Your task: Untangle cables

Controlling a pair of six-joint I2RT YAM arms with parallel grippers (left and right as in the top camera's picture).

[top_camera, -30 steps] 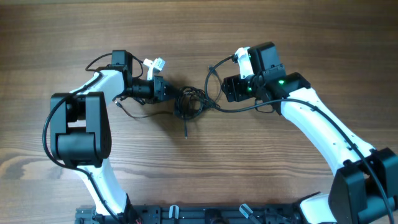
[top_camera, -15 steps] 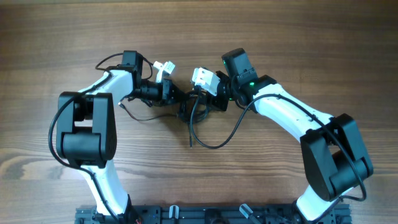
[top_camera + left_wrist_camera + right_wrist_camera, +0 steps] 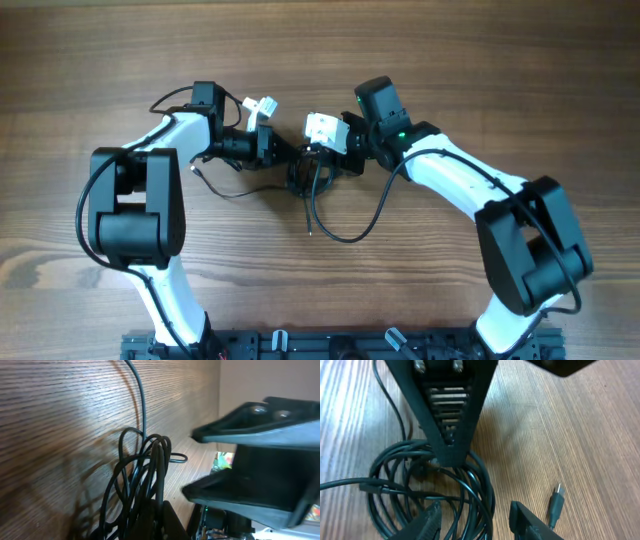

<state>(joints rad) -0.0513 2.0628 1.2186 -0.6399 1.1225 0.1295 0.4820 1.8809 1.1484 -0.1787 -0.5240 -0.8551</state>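
Cables: thin black cords, wound into one loose, tangled coil. The coil is placed on the wooden surface at mid-width, between the two arms. In the left wrist view, the cables are seen as several overlapping loops, with one strand led off across the wood. In the right wrist view, the cables are seen as a round bundle of crossed turns.

Plug: small, metal-tipped, laid on the wood just beside the coil, apart from the other turns.

Tail: one black cord is led from the coil toward the left arm. Where it ends cannot be told.

Left fingers: brought in from the left and clenched on the coil's edge. The grip is shown in the right wrist view, where the left fingers are pressed together at the tip, on the upper turns.

Right fingers: brought in from the right, directly opposite, at the coil's other side. In their own view, the right fingers are held apart, with turns of the coil lying in the gap between them; nothing is pinched.
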